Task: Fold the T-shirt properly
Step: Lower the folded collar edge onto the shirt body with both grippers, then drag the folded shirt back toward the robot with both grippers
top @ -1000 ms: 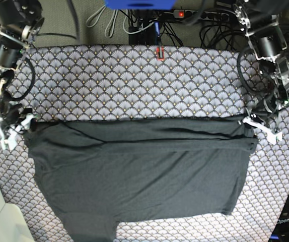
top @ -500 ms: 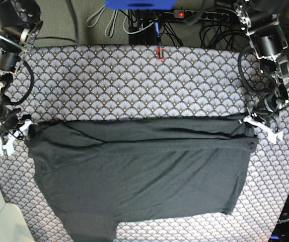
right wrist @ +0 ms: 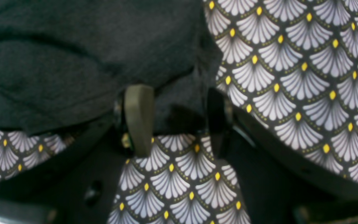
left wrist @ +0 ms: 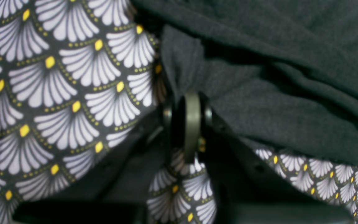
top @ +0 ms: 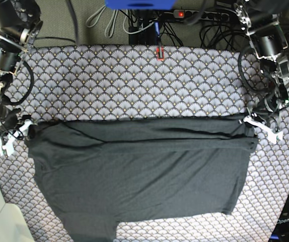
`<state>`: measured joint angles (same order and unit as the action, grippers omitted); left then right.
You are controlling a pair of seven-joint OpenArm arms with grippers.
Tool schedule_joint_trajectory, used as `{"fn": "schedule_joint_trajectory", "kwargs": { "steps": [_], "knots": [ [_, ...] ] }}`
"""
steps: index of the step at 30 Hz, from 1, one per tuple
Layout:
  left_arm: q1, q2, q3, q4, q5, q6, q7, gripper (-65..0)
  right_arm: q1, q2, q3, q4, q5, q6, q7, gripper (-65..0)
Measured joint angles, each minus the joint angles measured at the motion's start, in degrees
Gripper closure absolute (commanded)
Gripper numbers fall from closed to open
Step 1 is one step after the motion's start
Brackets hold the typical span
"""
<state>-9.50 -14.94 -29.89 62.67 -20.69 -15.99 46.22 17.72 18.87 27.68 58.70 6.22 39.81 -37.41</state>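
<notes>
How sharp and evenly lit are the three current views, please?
Base view: fairly sharp, evenly lit, T-shirt edges clear, corners slightly bowed. Left wrist view: soft overall, the left gripper blurred, deep shadow beneath it. Right wrist view: similar blur, the right gripper dark, patterned cloth brighter at right.

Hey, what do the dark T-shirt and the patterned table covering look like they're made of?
T-shirt: soft matte knit, probably cotton jersey; it shows a fine fuzzy texture and drapes in limp folds in the left wrist view.
Table covering: looks like printed woven cloth with white fans and yellow dots; flat with no sheen, though a coated fabric can't be ruled out.
</notes>
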Motion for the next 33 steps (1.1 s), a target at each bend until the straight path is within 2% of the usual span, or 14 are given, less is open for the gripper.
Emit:
{"fn": "schedule_joint_trajectory", "kwargs": {
  "steps": [6, 11, 16, 19, 21, 25, 33],
  "knots": [
    [0.0, 0.0, 0.0, 0.0, 0.0, 0.0, 0.0, -2.2, -0.3, 0.0, 0.0, -0.3, 0.0, 0.0, 1.5, -29.8],
    [0.1, -0.1, 0.0, 0.0, 0.0, -0.1, 0.0, -2.2, 0.9, 0.3, 0.0, -7.6, 1.1, 0.0, 4.3, -29.8],
    [0.1, -0.3, 0.0, 0.0, -0.2, -0.2, 0.2, -2.2, 1.4, 0.3, 0.0, -8.3, 0.5, 0.0, 4.7, -29.0],
    [0.1, -0.3, 0.0, 0.0, -0.2, -0.2, 0.2, -2.1, 1.5, 0.4, 0.0, -8.3, 0.5, 0.0, 4.5, -22.3],
    [0.2, -0.3, 0.0, 0.4, 0.0, -0.1, 0.3, -0.2, 1.3, 0.4, 0.0, -8.3, 0.6, 0.0, 4.5, -14.2],
    [2.4, -0.9, 0.3, 3.4, 0.5, 0.1, 1.2, -0.4, -0.2, 1.2, 0.0, -8.1, 1.5, 0.0, 5.0, 0.0],
    [3.1, -2.1, 0.2, 8.0, 2.1, 0.7, 10.6, -0.4, -3.6, 2.4, 0.2, -5.9, 2.4, 0.5, 5.7, 0.0]
  ]
}}
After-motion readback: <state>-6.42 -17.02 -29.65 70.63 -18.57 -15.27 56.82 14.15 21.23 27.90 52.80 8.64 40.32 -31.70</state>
